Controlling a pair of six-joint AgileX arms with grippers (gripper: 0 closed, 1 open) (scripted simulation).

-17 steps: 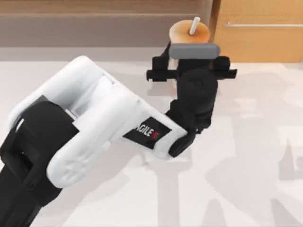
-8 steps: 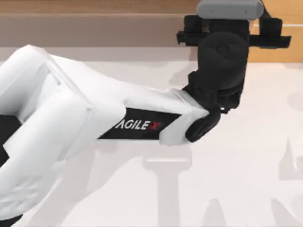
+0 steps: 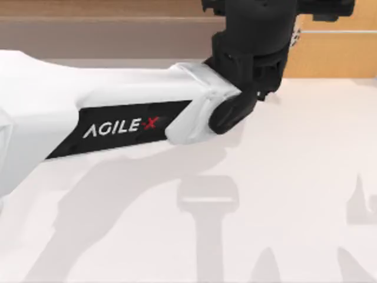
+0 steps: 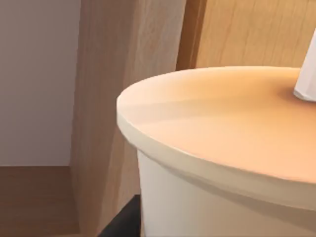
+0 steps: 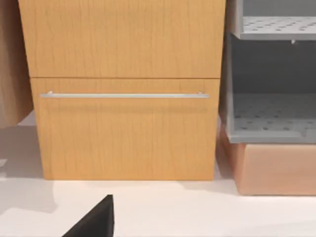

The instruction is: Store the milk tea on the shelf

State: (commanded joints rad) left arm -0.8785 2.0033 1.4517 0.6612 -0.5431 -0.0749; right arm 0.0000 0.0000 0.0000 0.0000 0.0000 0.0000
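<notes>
Right, left gripper (image 3: 277,7) is at the far edge of the table in the top view, on the end of the outstretched left arm (image 3: 118,124), over the seam between the shelf (image 3: 106,29) and the cabinet front (image 3: 336,56). Can't tell how wide it's open or whether it actually has the cup. The milk tea (image 4: 222,118) sits right under the left wrist camera, orange top level, straw (image 4: 308,79) upright, just beside the shelf's upright side panel (image 4: 123,89). The grey-brown recess (image 4: 34,74) lies past that panel. Can't tell whether the base is on a board. Judged step: carrying the cup into the shelf. To do it well, hold it upright, shift toward the top view's left so it clears the panel edge, go in slow, lower until the base sits flat, then let go and back out level without snagging the straw. Right arm idle, its wrist camera facing the cabinet's silver handle (image 5: 123,95).
</notes>
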